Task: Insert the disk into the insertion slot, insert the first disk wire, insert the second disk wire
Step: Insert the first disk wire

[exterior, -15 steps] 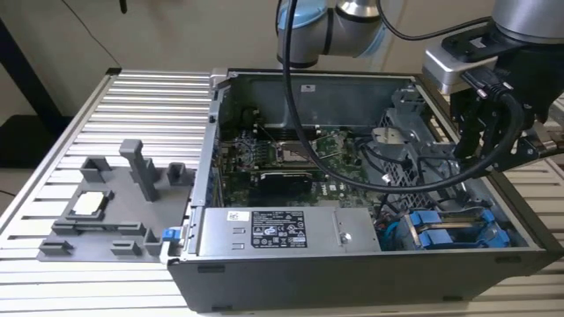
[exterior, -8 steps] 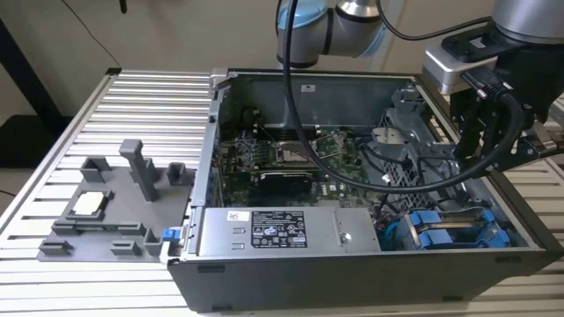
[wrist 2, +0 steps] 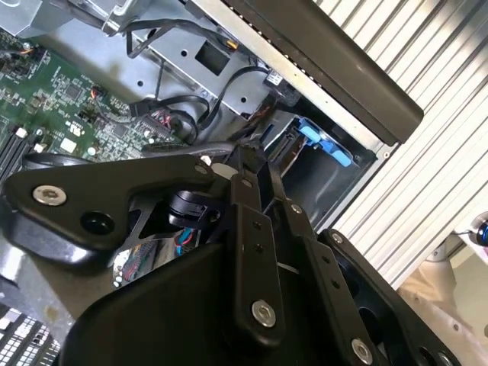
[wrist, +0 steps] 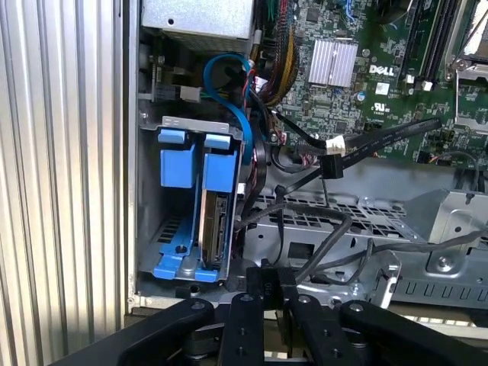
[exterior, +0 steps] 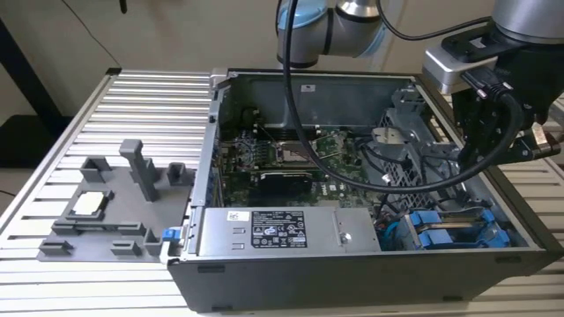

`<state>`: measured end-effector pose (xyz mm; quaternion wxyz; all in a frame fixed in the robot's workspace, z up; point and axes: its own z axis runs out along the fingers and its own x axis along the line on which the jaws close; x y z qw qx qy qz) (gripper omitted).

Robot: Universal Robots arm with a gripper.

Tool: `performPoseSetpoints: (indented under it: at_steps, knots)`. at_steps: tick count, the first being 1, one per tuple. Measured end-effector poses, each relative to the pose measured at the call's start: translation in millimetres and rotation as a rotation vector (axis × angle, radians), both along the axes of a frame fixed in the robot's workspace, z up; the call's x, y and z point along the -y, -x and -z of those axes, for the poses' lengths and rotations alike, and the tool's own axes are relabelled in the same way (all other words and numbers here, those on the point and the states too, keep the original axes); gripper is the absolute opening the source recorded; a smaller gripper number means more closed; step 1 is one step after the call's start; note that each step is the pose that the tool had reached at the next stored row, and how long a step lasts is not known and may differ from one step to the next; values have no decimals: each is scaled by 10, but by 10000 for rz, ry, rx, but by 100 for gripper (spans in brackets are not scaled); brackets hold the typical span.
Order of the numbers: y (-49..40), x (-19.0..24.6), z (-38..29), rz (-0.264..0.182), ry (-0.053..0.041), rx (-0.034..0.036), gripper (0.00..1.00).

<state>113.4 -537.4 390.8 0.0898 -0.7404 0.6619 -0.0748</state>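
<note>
Computer case (exterior: 352, 271): dark grey tower lying open on its side on a slatted aluminium table (exterior: 150, 99). The motherboard (exterior: 282, 158) lies in the middle and a grey power-supply box (exterior: 273, 231) sits along the near wall.
Arm (exterior: 529, 20): it reaches down over the corner of the case at the exterior view's right.
Insertion slot (wrist: 229, 126): a narrow bay of the grey sheet-metal drive cage in the case corner, just beside the perforated metal panel (wrist: 328, 217).
Disk (wrist: 216, 225): a flat drive seen edge-on, with a brownish end face, clipped in a bright blue carrier frame (wrist: 221, 164). It is seated in the slot, and a second blue carrier (wrist: 174, 160) fills the bay beside it.
Gripper (wrist: 276, 276): black fingers drawn together. Whether something thin is pinched between them cannot be told. In both wrist views (wrist 2: 252, 160) the tips sit beside the cage, near the disk's exposed end but apart from it.
Wires: a blue cable (wrist: 245, 114) loops past the top of the cage, and black cables (wrist: 389, 133) cross the panel towards the fingertips.
</note>
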Motion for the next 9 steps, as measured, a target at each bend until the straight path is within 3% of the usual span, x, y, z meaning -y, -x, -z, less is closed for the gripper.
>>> performPoseSetpoints:
  at_steps: [6, 7, 9]
  knots:
    - [-2, 0, 0, 0, -3, -4, 19]
    - [-11, 1, 1, 1, 0, -39, 19]
    - [-54, 5, 1, 1, 7, -240, 19]
